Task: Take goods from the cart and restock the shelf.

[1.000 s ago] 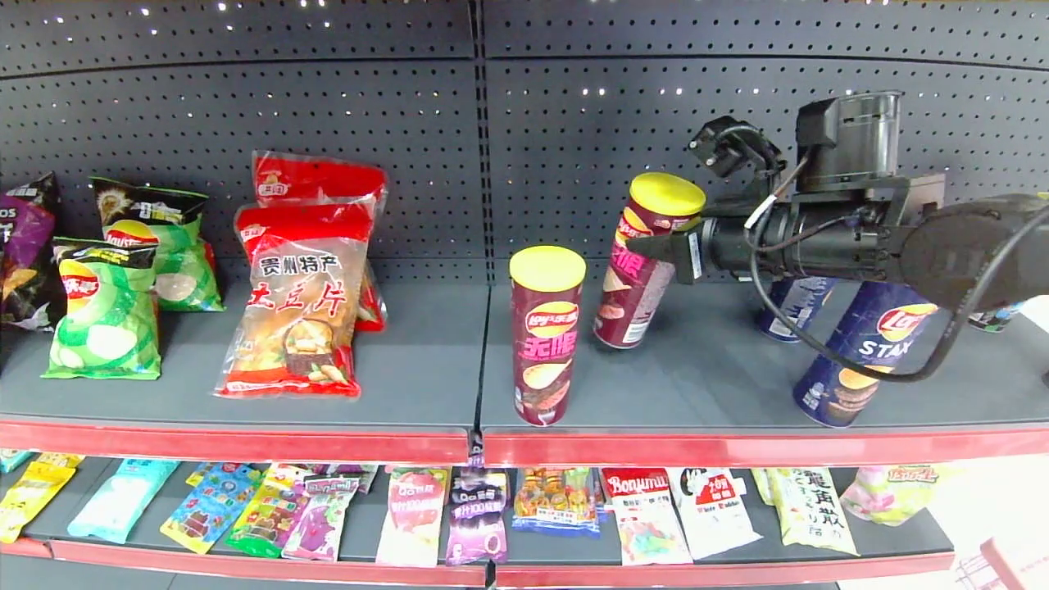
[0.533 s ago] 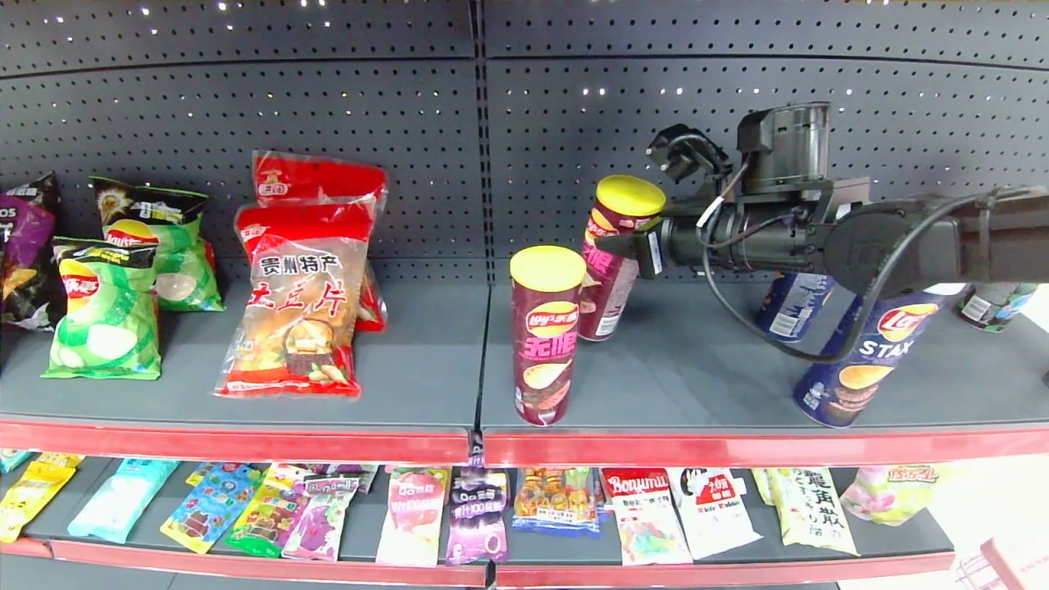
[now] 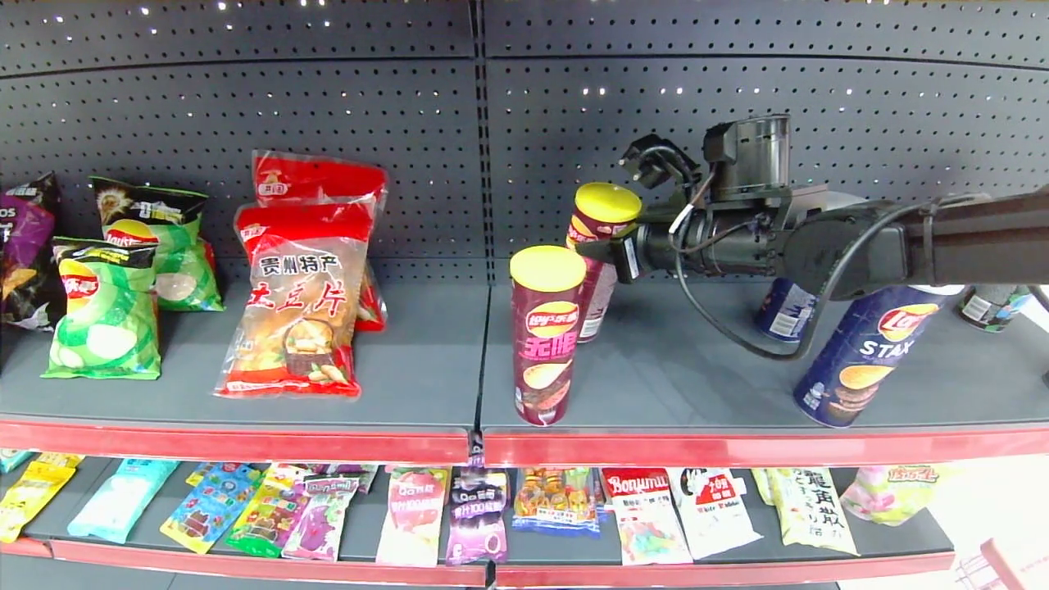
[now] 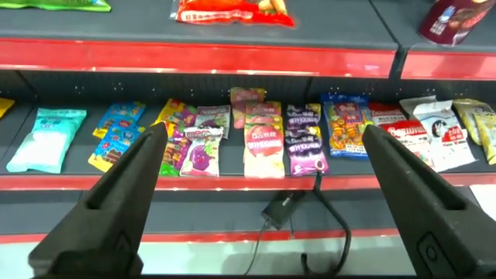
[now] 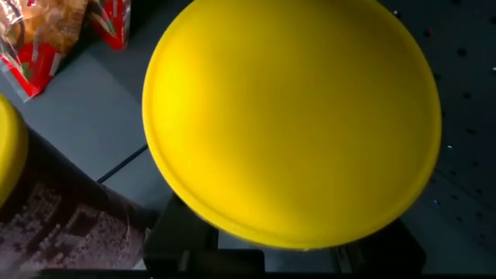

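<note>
A dark pegboard wall [image 3: 246, 82] backs the grey top shelf [image 3: 410, 360], which has a red front lip. A lower shelf [image 3: 901, 524] beneath it carries rows of small flat packets [image 3: 492, 508]. On the top shelf, red bags [image 3: 299, 303] and green bags [image 3: 106, 311] stand to the left, and tilted blue cans [image 3: 860, 352] lean to the right.

Near the middle join, a maroon can [image 3: 547, 336] with a yellow lid stands upright at the front edge. Just behind it and slightly to its right is the carried can [image 3: 605, 205], of the same kind. It leans a little, and its lower end is near the shelf surface, though I cannot tell if it is touching.

The right end effector [image 3: 610, 250] is closed around the carried can's upper body, just under the lid [image 5: 291, 116]. The left end effector [image 4: 263, 128] is spread wide with nothing in it, facing the lower shelf.

The step in hand looks like placing. The next move calls for setting the can upright and level, clear of the front can, then releasing it without knocking it over.
</note>
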Controlling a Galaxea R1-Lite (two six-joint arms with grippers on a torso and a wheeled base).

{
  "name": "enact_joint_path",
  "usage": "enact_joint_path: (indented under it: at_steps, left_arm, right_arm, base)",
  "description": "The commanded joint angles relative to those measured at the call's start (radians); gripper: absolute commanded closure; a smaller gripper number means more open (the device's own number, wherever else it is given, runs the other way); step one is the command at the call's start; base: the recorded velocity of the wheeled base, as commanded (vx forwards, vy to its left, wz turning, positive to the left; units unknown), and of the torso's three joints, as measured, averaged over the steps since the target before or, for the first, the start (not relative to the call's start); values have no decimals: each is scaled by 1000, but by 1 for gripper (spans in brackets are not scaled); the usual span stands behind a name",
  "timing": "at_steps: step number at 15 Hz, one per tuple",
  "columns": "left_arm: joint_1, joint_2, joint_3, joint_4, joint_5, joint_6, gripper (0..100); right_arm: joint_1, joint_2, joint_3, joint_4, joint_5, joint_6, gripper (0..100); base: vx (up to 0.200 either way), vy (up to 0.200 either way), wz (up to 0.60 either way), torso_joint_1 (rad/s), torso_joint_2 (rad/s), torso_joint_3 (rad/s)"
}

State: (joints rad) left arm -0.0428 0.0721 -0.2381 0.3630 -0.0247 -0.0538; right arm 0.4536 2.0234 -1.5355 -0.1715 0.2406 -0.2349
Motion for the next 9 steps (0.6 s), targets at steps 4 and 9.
enact_joint_path:
  at_steps: [4, 9]
  left_arm:
    - [0, 2, 5, 1, 0, -1, 0]
    - [0, 2, 16, -1, 0, 0, 0]
  right_arm:
    - [8, 44, -46, 0, 0, -4, 100]
    - [20, 57, -48, 0, 0, -4, 100]
  base:
    - [0, 0, 0, 0, 0, 0]
    - [0, 0, 0, 0, 0, 0]
